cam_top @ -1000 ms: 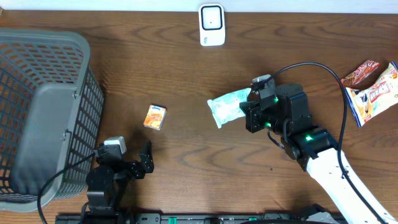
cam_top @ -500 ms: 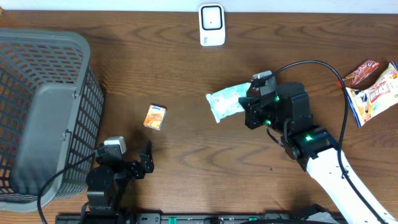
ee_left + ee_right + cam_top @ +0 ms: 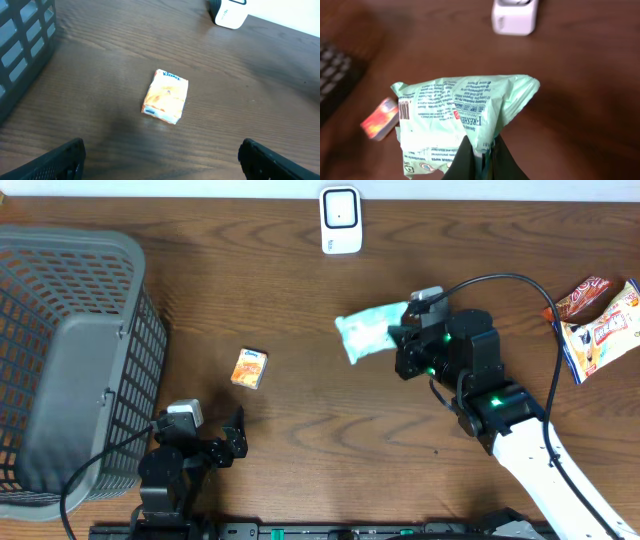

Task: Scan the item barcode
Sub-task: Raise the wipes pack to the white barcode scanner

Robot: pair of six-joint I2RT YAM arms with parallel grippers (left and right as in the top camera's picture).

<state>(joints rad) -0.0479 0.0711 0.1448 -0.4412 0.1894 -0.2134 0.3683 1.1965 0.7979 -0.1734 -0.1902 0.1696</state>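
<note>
A pale green wipes packet (image 3: 371,334) hangs above the middle of the table, with my right gripper (image 3: 404,345) shut on its edge. In the right wrist view the packet (image 3: 455,112) fills the centre, its printed side with a barcode at the left facing the camera, and my right gripper (image 3: 484,159) pinches its lower edge. The white barcode scanner (image 3: 340,220) stands at the table's far edge, ahead of the packet (image 3: 515,16). My left gripper (image 3: 236,442) rests open near the front left, its fingers wide apart over bare wood (image 3: 161,167).
A small orange tissue pack (image 3: 250,368) lies left of centre, also in the left wrist view (image 3: 166,96). A grey plastic basket (image 3: 70,360) fills the left side. Two snack bags (image 3: 595,320) lie at the right edge.
My right gripper has turned and lifted the green packet slightly toward the scanner. The left arm has not moved.
</note>
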